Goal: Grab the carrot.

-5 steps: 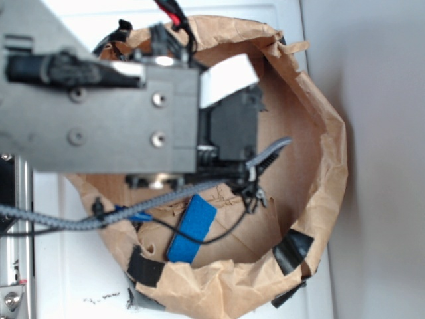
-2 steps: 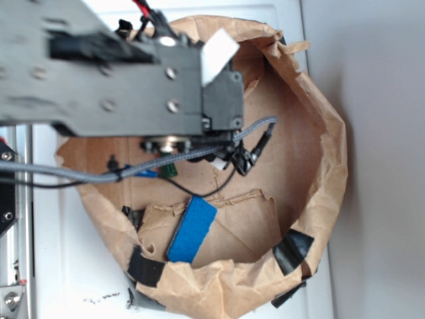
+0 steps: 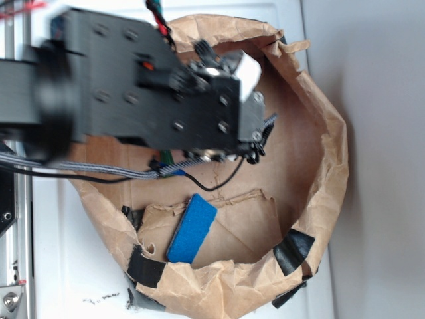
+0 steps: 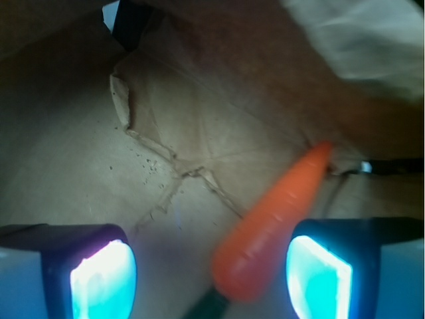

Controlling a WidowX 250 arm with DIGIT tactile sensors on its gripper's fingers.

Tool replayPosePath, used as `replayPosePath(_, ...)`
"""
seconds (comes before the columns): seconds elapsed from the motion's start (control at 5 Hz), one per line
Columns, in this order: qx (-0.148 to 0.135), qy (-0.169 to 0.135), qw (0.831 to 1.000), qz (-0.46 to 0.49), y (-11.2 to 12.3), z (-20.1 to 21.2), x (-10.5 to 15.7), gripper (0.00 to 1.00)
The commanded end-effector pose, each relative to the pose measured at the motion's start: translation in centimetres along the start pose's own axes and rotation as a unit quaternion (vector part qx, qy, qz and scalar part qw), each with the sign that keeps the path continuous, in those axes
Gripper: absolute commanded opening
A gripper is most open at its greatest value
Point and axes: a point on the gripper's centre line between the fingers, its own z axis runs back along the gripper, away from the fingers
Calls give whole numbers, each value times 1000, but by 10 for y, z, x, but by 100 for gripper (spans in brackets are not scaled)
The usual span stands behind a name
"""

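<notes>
Fingers (image 4: 103,279) spread wide – carrot (image 4: 272,226) between them (nearer one pad), ungripped

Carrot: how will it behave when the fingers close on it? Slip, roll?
The carrot looks glossy and tapered, so it may squirt toward its thin tip. Round body on the paper bag floor, likely rolls if nudged. It lies off-centre in the open gripper, near one pad.

We see a glossy, smooth plastic carrot (image 4: 275,222) lying on creased, matt brown paper (image 4: 199,126); the blue block (image 3: 192,228) looks rough, like foam or felt.
</notes>
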Motion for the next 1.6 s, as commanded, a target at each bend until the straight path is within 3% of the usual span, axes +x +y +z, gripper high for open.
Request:
replayPosePath(0.0, -30, -38, 998, -28, -31, -15, 4, 100)
replayPosePath(0.4, 10, -32, 997, -65, -15, -27, 5, 100)
replayPosePath(0.6, 14, -20, 996, -84, -8, -29, 2, 100)
replayPosePath(0.8, -26, -26, 994, -106, 1, -31, -5, 100)
replayPosePath(1.0, -36, -44, 992, -113, 0, -46, -10, 100)
replayPosePath(1.4, -43, -52, 994, -90, -7, -57, -11, 0)
